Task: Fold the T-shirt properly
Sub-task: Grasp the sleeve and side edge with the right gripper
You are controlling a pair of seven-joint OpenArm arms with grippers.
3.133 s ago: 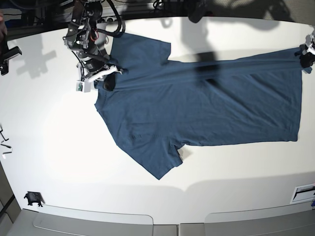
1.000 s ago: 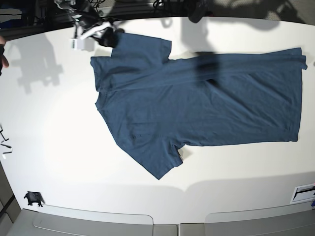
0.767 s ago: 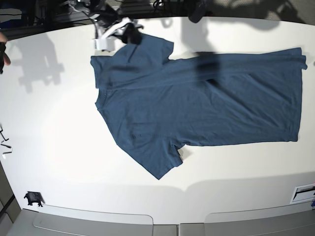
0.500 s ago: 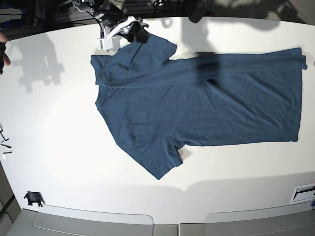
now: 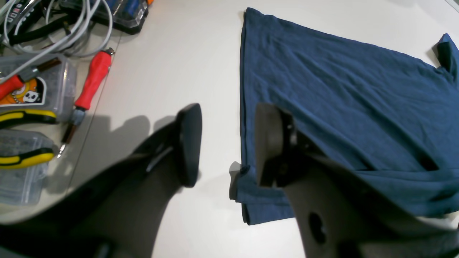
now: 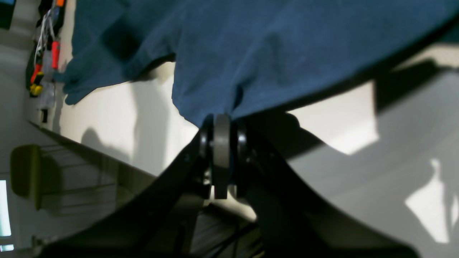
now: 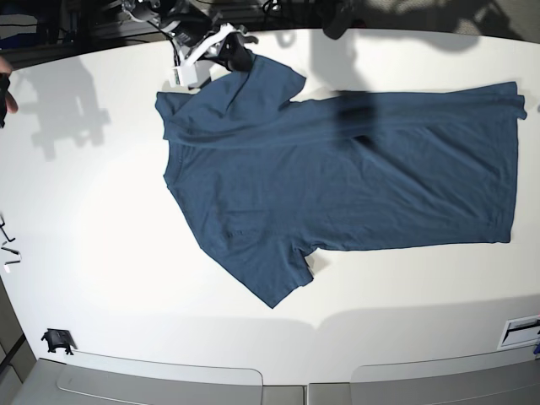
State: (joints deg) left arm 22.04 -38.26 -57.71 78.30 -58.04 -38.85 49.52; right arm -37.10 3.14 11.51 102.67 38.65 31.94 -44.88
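Right gripper [image 6: 222, 123] clamped on sleeve edge of T-shirt [image 7: 354, 177], cloth bunched just above its fingertips. Left gripper [image 5: 227, 143] jaws apart, holding nothing, hovering over hem corner; shirt spreads flat on white surface [image 7: 101, 211] to its right, red-handled screwdriver [image 5: 91, 84] to its left.

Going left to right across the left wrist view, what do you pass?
Yellow-handled pliers → red-handled screwdriver → left gripper, open above the table → T-shirt, spread flat to the right edge.
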